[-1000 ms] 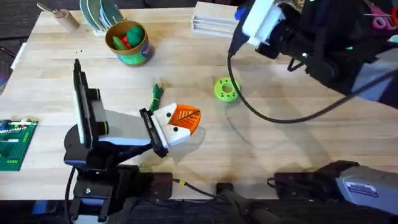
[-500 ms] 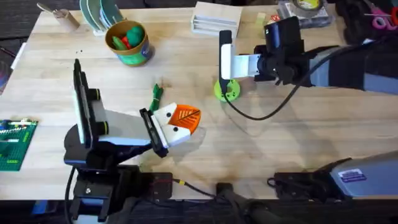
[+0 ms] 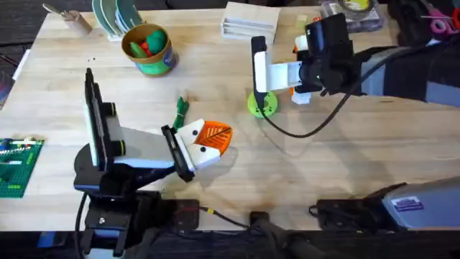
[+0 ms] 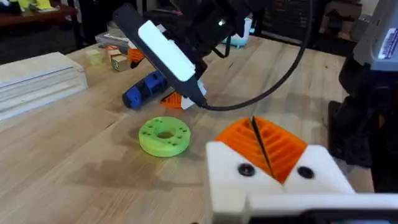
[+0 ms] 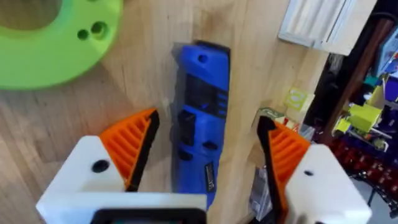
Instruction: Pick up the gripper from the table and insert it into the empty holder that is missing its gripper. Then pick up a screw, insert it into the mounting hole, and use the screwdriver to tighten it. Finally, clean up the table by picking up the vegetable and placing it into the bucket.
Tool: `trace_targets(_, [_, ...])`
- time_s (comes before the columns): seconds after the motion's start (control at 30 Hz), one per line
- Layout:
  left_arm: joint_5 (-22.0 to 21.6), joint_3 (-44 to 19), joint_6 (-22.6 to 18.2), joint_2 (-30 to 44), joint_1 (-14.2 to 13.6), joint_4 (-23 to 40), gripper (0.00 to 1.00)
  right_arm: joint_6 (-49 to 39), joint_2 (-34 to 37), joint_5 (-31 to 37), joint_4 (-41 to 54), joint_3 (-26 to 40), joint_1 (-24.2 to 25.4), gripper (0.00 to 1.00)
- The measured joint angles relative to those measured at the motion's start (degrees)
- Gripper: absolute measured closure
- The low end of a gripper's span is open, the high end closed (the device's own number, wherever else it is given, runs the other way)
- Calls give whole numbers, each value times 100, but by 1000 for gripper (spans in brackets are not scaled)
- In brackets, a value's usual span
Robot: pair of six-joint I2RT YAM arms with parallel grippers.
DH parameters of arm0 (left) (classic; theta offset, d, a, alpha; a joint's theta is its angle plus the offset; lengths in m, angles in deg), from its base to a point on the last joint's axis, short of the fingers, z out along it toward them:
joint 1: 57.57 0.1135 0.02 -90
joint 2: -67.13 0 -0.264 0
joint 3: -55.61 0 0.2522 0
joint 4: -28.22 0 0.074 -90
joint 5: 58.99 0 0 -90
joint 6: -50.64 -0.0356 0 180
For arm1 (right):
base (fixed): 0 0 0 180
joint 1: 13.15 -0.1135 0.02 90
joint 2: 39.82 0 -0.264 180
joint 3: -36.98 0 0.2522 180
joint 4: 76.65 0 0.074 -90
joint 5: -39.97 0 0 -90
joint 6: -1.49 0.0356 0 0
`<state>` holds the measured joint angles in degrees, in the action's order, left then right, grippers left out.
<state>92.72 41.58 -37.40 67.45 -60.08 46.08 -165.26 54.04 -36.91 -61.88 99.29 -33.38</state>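
Note:
The blue-handled screwdriver (image 5: 199, 118) lies flat on the table (image 3: 345, 151), just beyond the lime-green disc (image 3: 261, 103). My right gripper (image 5: 208, 155) is lowered over it and open, one orange-padded finger on each side of the handle; in the overhead view the right gripper (image 3: 296, 72) covers the tool. The left wrist view shows the screwdriver (image 4: 146, 90) under the right arm. My left gripper (image 3: 208, 140) rests low at centre-left, shut with its pads together. A green vegetable (image 3: 180, 111) lies just behind it. The bucket (image 3: 147, 49) stands at the back left. The loose gripper and the holder are out of view.
Green and red items sit inside the bucket. A white stack (image 3: 248, 20) lies at the back centre. A green brick plate (image 3: 14, 165) is at the left edge. Small blocks (image 4: 115, 57) and clutter (image 3: 352, 11) are at the back right. A black cable (image 3: 302, 133) loops below the right arm.
The right arm has come down from high under the camera to the table beside the lime-green disc, its fingers now straddling the screwdriver. The left arm has not moved.

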Motion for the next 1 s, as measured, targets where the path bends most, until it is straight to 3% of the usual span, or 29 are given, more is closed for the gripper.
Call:
trace_targets(0.17, [0,0,0,0,0,0,988,85,-10,79,43,2,-70,10])
trace_targets(0.37, [1,0,-4,0,0,0,954,818,-136,194,242,2,-210,8])
trace_targets(0.6, [0,0,-22,0,0,-2,287,2112,-704,207,304,57,-237,10])
trace_targets(0.67, [2,0,-16,-2,0,-2,191,2603,-934,208,304,148,-236,10])
trace_targets(0.73, [2,0,-18,0,0,-2,182,3078,-1151,206,291,242,-238,9])
trace_targets(0.77, [2,0,-6,0,0,0,226,3353,-1275,190,280,289,-238,9])
trace_targets(0.8, [-1,0,-12,0,0,1,349,3563,-1371,158,275,314,-237,9])
trace_targets(0.93, [2,0,-30,0,0,-3,943,4429,-1715,-289,266,334,-236,9])
trace_targets(1.0, [2,0,-39,-2,0,-2,989,4789,-1798,-670,265,334,-236,10])
